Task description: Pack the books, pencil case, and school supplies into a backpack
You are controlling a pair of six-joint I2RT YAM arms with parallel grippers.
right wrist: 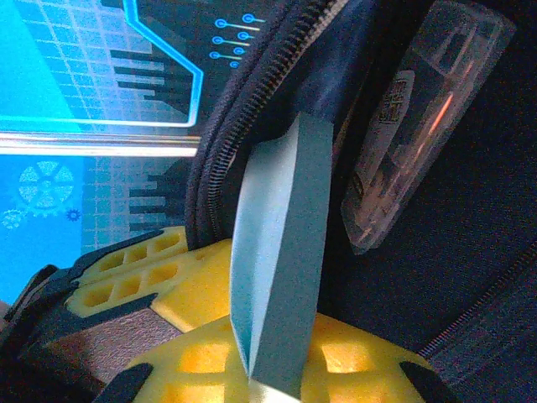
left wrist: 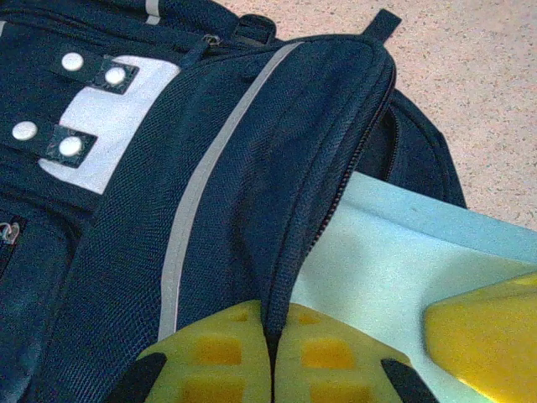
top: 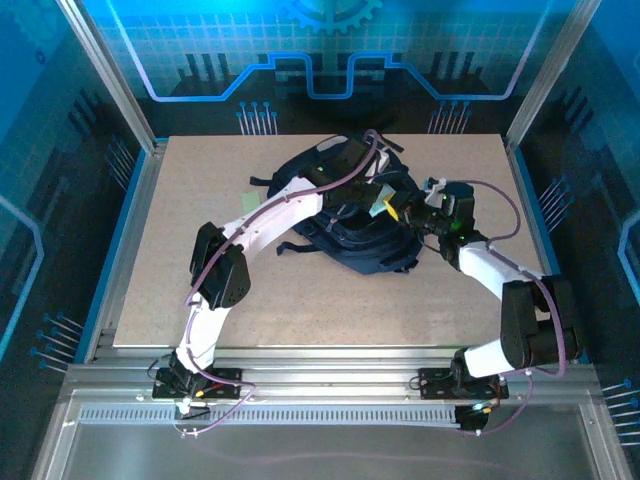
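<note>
The navy backpack lies in the middle of the surface with its main compartment unzipped. The left fingers are closed tight on the edge of the zippered flap, the fabric seam pinched between them. The right fingers grip the pale teal square pad edge-on at the mouth of the bag. The pad's far end sits past the zipper teeth, under the flap. Deeper inside, against the dark lining, lies what looks like the clear rectangular plastic case, though its label is too blurred to read.
</note>
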